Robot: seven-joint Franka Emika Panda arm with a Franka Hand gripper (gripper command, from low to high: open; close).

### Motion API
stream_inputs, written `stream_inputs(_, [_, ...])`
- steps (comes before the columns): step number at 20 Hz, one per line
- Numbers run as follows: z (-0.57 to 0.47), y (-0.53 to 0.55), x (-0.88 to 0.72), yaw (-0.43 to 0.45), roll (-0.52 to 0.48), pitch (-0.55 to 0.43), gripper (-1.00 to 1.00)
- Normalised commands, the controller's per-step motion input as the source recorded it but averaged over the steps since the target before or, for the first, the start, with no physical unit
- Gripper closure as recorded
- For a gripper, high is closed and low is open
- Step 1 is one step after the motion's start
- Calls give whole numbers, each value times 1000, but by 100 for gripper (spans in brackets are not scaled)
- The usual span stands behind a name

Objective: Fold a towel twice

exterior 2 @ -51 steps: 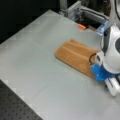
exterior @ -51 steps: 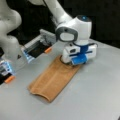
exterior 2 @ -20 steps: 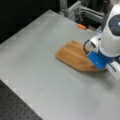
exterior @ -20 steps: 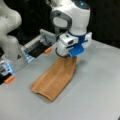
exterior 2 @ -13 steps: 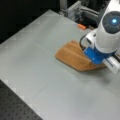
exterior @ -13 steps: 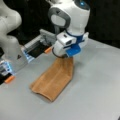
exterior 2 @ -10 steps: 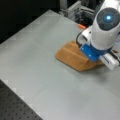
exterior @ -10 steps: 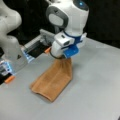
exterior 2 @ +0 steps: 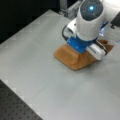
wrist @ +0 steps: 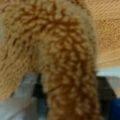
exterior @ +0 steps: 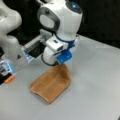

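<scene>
Towel: you are looking at an orange-brown towel [exterior: 51, 85] that is lying on the grey table [exterior: 95, 82]; it is looking like a long folded strip; one end is lying flat toward a front view's bottom left, and the other end is rising up to the arm; in a front view the towel [exterior 2: 68, 56] is sitting under the arm, with a bit of it peeking out at that view's right.

Gripper: you are seeing the gripper [exterior: 58, 65] reaching down at the raised end of the towel; its white body and blue part are hanging right over the cloth; in a front view the gripper [exterior 2: 83, 53] is pressing in among the bunched cloth.

Fingers: you are seeing them closed on the towel; in the wrist view a thick roll of fluffy towel [wrist: 62, 60] is running down the middle, right in front of the camera, and is hiding most of the fingers.

Table: it is carrying the towel; a flat bit of towel is showing behind the roll in the wrist view.

Around: a second white robot [exterior: 8, 30] is standing at a front view's left, well apart from the towel.
</scene>
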Motion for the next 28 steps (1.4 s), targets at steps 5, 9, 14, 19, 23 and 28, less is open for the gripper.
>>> stream_inputs(5, [95,-299,246,268,-69,67,100])
stream_inputs(9, [84,-390,276,300,-28,73,100])
stream_inputs(14, [53,-427,320,340,-2,77,100])
stream_inputs(19, [-37,-250,302,271,-9,61,100])
stream_inputs(23, [-77,-126,265,253,-24,42,100])
stream_inputs(28, [-116,-161,223,253,-11,23,100])
